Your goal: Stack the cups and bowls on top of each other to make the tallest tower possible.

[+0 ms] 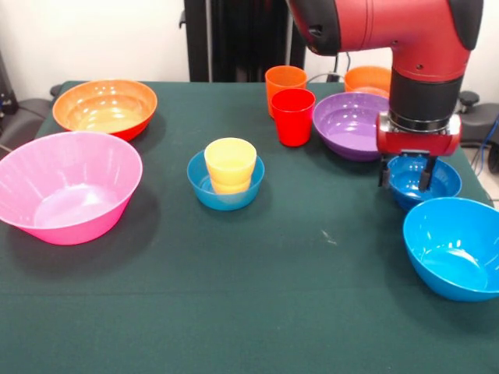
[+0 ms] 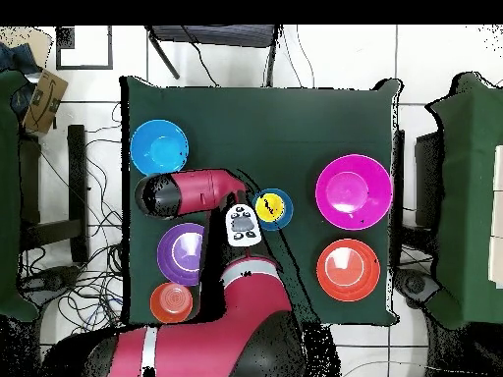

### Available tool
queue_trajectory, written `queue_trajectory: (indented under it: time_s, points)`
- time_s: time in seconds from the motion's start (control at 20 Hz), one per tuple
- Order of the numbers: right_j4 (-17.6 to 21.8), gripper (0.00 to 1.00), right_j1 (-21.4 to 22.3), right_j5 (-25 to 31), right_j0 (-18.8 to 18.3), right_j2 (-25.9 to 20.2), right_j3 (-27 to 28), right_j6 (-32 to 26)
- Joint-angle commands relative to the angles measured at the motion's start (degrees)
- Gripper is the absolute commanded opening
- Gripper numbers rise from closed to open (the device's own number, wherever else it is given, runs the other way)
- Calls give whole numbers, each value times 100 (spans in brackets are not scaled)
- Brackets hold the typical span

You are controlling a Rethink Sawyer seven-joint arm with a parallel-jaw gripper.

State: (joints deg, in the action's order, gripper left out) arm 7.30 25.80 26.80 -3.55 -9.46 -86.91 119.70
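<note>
Yellow cup (image 1: pixel 230 164) upright (mouth up) in small blue bowl (image 1: pixel 225 189); gripper (image 1: pixel 406 176) fingers spread.

Glossy plastic bowls (image 1: pixel 70 185); matt green cloth table (image 1: pixel 257 280).

a dark green table cloth (image 1: pixel 257 312) is seen throughout. at the left of the frame, a pink bowl (image 1: pixel 69 187) and an orange bowl (image 1: pixel 104 107) are shown — centre, a yellow cup (image 1: pixel 230 164) in a blue bowl (image 1: pixel 226 195). upper right, red (image 1: pixel 293 116) and orange (image 1: pixel 285 82) cups and a purple bowl (image 1: pixel 351 125) — the arm (image 1: pixel 398 39) is coloured red and black.
</note>
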Motion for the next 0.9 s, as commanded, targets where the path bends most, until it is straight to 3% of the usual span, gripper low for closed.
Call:
queue_trajectory:
  time_s: [0.05,0.55,0.9]
  points:
    - [453,100,-253,198,-107,-712,-94,-705]
    - [995,100,-309,-212,218,-206,-82,-395]
    - [1210,100,-296,-213,247,-131,-56,-224]
